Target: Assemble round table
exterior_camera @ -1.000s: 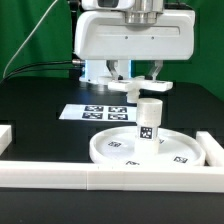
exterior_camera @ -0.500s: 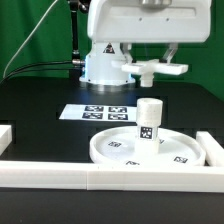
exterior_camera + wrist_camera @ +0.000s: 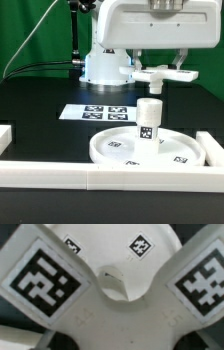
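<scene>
The large rimmed round disc (image 3: 145, 147) lies on the black table near the front rail. The short thick cylinder leg (image 3: 149, 122) stands upright on the disc, tags on its side. My gripper (image 3: 159, 73) is shut on the flat cross-shaped piece (image 3: 162, 74) and holds it in the air above the leg, slightly toward the exterior view's right. In the wrist view the cross piece (image 3: 115, 297) fills the picture, tagged arms spreading out, and the disc (image 3: 105, 241) shows beyond it. The fingertips are hidden behind the piece.
The marker board (image 3: 95, 112) lies flat on the table behind the disc. Long white border rails run along the front (image 3: 100, 176) and at the right (image 3: 213, 150). The robot base (image 3: 103, 65) stands at the back before a green curtain.
My gripper with the cross-shaped piece has risen and moved toward the exterior view's right. The leg and disc have not moved.
</scene>
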